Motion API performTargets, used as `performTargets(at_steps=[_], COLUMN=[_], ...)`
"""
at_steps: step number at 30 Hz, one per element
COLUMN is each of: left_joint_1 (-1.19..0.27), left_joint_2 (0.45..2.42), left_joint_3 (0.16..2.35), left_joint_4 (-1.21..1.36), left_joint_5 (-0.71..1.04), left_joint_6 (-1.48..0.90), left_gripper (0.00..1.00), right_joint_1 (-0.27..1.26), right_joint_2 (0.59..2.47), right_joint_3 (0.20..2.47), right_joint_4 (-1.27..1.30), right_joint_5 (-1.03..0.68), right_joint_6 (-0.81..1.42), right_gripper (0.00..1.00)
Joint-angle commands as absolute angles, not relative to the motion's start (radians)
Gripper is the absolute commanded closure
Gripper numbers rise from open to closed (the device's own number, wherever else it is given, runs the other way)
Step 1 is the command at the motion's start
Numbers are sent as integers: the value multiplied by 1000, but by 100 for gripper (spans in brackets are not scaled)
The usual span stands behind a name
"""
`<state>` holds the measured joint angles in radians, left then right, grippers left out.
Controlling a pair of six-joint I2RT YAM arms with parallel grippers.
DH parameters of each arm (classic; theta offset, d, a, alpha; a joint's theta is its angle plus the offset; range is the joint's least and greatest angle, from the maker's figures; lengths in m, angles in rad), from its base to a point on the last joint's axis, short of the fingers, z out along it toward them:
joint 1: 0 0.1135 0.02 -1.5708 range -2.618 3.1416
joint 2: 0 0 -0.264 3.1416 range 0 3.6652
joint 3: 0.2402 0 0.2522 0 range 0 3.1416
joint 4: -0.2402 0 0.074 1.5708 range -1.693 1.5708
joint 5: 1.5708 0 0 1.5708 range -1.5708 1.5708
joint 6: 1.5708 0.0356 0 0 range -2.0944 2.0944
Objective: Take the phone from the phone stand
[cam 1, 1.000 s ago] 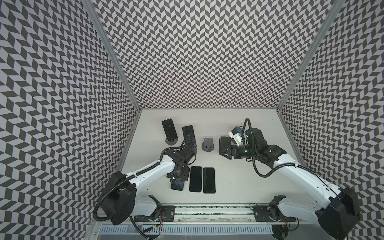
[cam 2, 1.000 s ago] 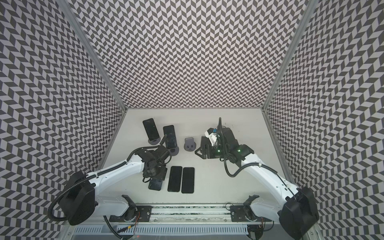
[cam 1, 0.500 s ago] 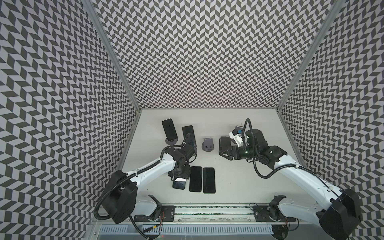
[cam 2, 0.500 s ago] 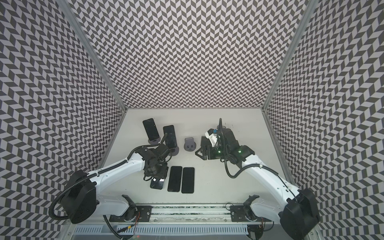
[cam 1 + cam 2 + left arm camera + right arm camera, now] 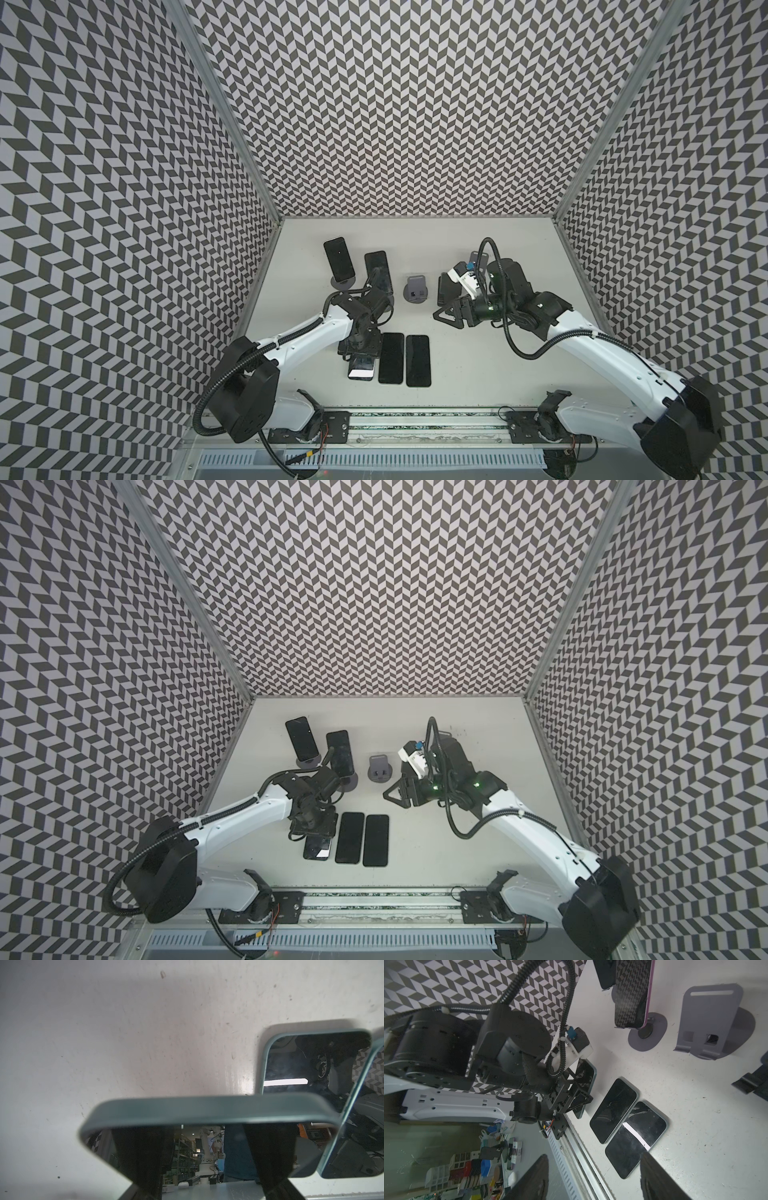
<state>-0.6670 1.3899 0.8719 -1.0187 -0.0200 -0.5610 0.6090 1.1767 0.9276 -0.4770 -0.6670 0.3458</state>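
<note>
**Landmark:** empty stand (image 5: 415, 289), grey, upright on its round foot, mid-table (image 5: 498, 257).

**Item 1, held phone** (image 5: 360, 371): on the robot-base side of the empty stand, toward the left arm. The left gripper (image 5: 360, 356) is clamped across its width. The teal rim shows in the left wrist view (image 5: 207, 1111). The phone is tilted, and contact with the table cannot be told.

**Item 2, two flat phones** (image 5: 391, 357) (image 5: 417, 360): face up and parallel on the base side of the stand, with a slim gap between their long edges. The nearer one lies just beside the held phone's long edge.

**Item 3, two standing phones** (image 5: 378, 271) (image 5: 338, 259): propped on their own stands on the left-arm side of the empty stand. The farther one is near the side wall (image 5: 232, 266).

**Item 4, right gripper** (image 5: 444, 322): on the right-arm side of the stand, close to it, with jaws apart and nothing between them.

**Free room:** bare table behind the stand toward the back wall, and on the base side of the right gripper.
</note>
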Motion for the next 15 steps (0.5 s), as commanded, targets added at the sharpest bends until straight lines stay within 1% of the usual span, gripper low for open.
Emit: performTargets(at_steps=[1,5,15], left_joint_1=[-661,-660,-651], left_joint_2=[1383,1396,1437], left_joint_3=[882,877,876], left_joint_4=[-1020,-1014,-978], left_joint_5=[-16,-19,-16], left_joint_6=[-582,-575,-528], left_gripper=[37,37,37], right_joint_1=[640,673,736], right_joint_2=[1158,1159,1282], right_joint_3=[922,889,923], right_joint_4=[-477,-461,-481], right_joint_5=[-670,-650,-633], right_joint_6=[299,299,278], right_gripper=[32,32,31])
